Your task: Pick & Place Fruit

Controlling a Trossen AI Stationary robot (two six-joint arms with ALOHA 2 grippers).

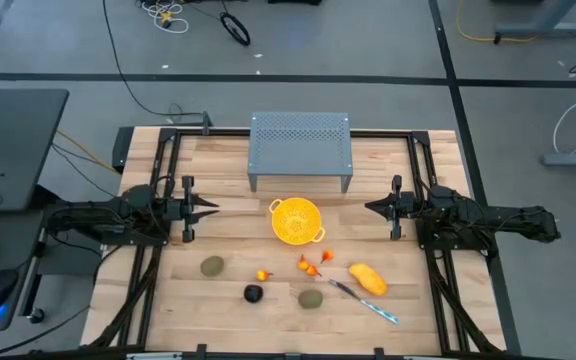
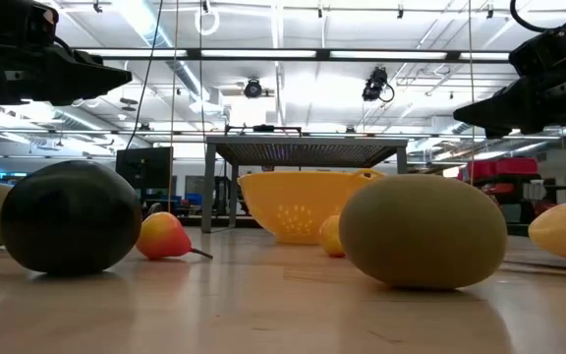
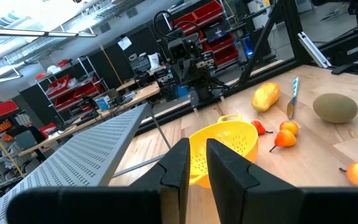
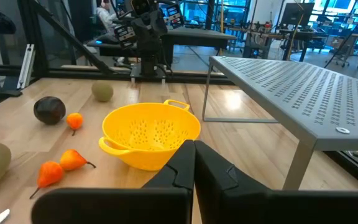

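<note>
High view: two olive ovals (image 1: 213, 266), one dark ball (image 1: 254, 293).

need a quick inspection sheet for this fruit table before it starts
surface: wooden table, fruit loose on its front half
job's things: yellow-orange oblong fruit, two olive-green ovals, dark ball, small orange-red pieces; none in the yellow colander
clutter: knife lying beside the oblong fruit; grey perforated shelf at the back
end effectors: left end effector slightly parted, holding nothing; right end effector shut, empty; both raised, either side of the colander
cables: loose cables on the floor behind the table
surroundings: workshop racks and benches; a person far off in the right wrist view
</note>
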